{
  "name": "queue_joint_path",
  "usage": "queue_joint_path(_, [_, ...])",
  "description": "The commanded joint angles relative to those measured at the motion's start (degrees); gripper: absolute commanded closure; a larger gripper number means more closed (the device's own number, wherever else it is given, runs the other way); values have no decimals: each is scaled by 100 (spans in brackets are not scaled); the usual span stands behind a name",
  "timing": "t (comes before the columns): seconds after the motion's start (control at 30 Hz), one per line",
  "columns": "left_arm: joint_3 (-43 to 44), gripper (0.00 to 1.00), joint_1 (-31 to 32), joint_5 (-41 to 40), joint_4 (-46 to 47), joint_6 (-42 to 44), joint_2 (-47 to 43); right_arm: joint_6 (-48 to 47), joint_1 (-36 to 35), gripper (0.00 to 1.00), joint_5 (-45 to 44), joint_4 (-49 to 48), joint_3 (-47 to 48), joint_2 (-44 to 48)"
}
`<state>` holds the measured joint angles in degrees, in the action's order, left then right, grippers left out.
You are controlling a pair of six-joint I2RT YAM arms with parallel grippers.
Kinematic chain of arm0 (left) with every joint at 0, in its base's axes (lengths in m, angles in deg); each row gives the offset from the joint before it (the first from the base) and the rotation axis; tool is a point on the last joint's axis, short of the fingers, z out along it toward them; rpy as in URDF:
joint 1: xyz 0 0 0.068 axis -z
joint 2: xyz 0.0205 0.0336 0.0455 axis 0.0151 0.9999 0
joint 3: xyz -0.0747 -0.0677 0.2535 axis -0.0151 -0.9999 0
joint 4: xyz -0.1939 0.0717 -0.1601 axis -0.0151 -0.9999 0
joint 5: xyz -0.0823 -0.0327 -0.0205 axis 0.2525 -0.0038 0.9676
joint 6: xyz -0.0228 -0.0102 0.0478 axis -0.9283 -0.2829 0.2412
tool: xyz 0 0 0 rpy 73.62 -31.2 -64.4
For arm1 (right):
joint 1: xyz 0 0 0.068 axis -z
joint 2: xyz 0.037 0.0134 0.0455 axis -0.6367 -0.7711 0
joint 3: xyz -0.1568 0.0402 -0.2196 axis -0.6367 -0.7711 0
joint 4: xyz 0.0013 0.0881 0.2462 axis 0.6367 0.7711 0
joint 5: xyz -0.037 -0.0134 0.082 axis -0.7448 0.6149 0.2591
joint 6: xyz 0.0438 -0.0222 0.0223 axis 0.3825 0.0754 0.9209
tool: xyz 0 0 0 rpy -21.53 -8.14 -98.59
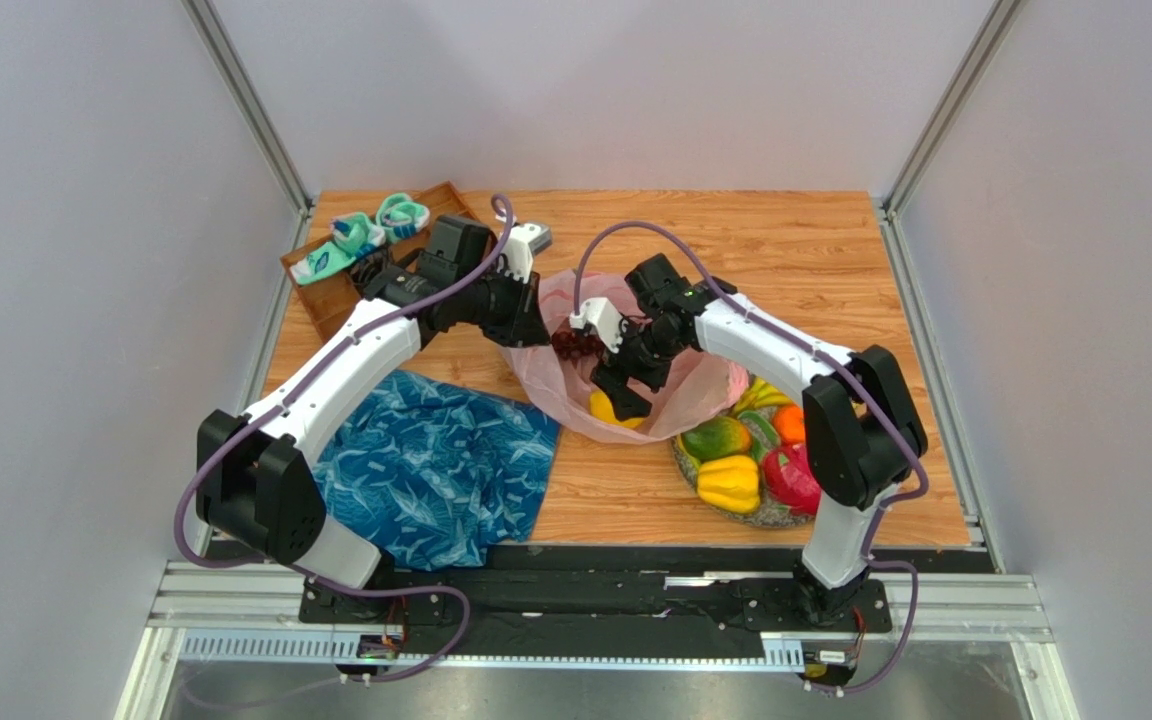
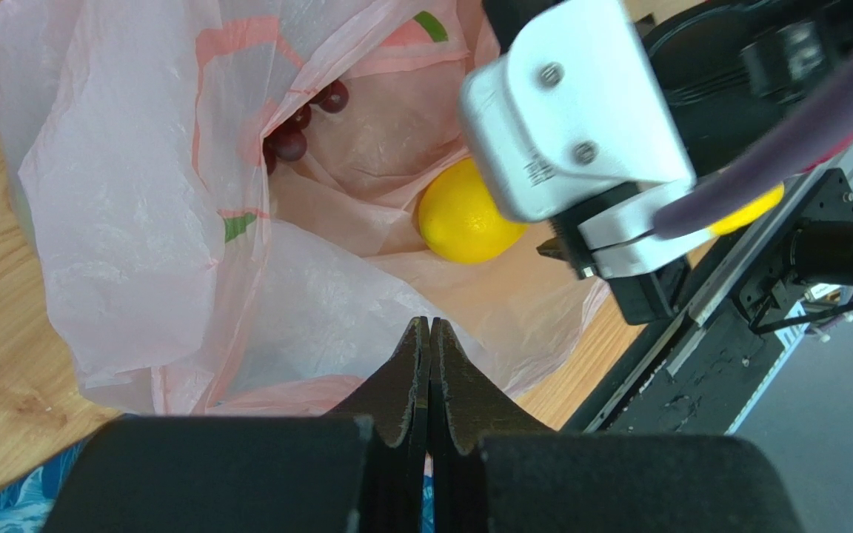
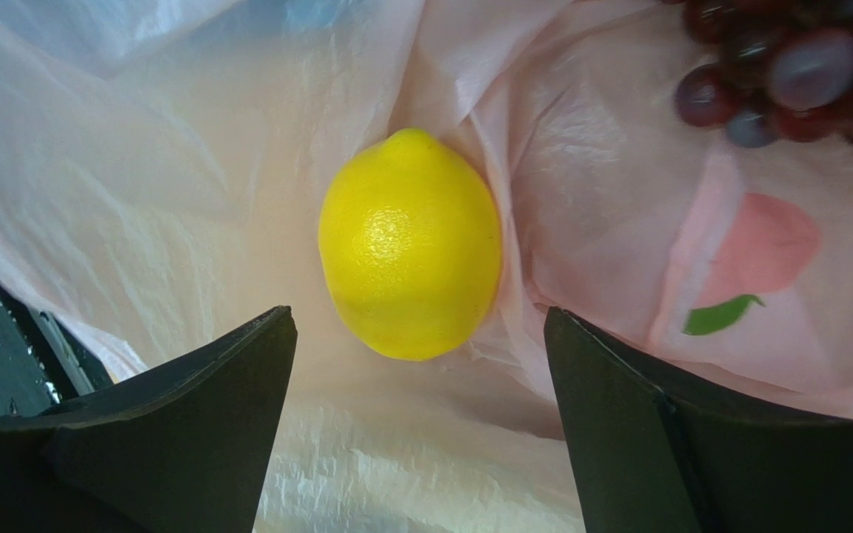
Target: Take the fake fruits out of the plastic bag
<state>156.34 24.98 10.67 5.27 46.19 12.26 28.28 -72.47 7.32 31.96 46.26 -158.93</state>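
Observation:
The pale-pink plastic bag (image 1: 687, 387) lies mid-table with its mouth open. Inside it are a yellow lemon (image 3: 411, 244) and dark purple grapes (image 3: 798, 67); the left wrist view also shows the lemon (image 2: 464, 217) and the grapes (image 2: 292, 133). My right gripper (image 3: 418, 313) reaches into the bag and stands open, its fingers on either side of the lemon's near end and apart from it. My left gripper (image 2: 429, 333) is shut at the bag's left rim (image 2: 320, 333), its tips bare. In the top view the right gripper (image 1: 620, 393) is just above the lemon (image 1: 612, 414).
To the right of the bag lies a pile of fruits: yellow pepper (image 1: 729, 483), dragon fruit (image 1: 793, 477), mango (image 1: 714, 438), orange (image 1: 790, 423), bananas (image 1: 760, 396). A blue leaf-patterned cloth (image 1: 432, 465) lies front left. A wooden tray (image 1: 330, 300) holding teal items stands back left.

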Motion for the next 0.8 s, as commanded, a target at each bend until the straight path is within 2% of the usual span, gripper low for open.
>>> queue_joint_path(0.0, [96,100,26,18,88,79,-81,-270,-29,15,201,182,80,-325])
queue_joint_path(0.2, [272,100,26,53,88,52,77,-200,-91,18,-1,-38,220,-677])
queue_joint_path(0.23, [289,100,26,62,79,52,86,-113,-91,26,-79,-82,256,-686])
queue_joint_path(0.3, [342,100,26,53,53,70,104,-59,-74,32,-106,-188,282,-494])
queue_joint_path(0.43, [334,100,26,36,79,79,139,55,84,37,68,-390,230,402])
queue_joint_path(0.6, [342,100,26,132,167,-9,253,161,278,36,385,-425,186,1544])
queue_joint_path(0.77, [500,100,26,202,237,-88,420,354,401,35,465,-399,-138,1994])
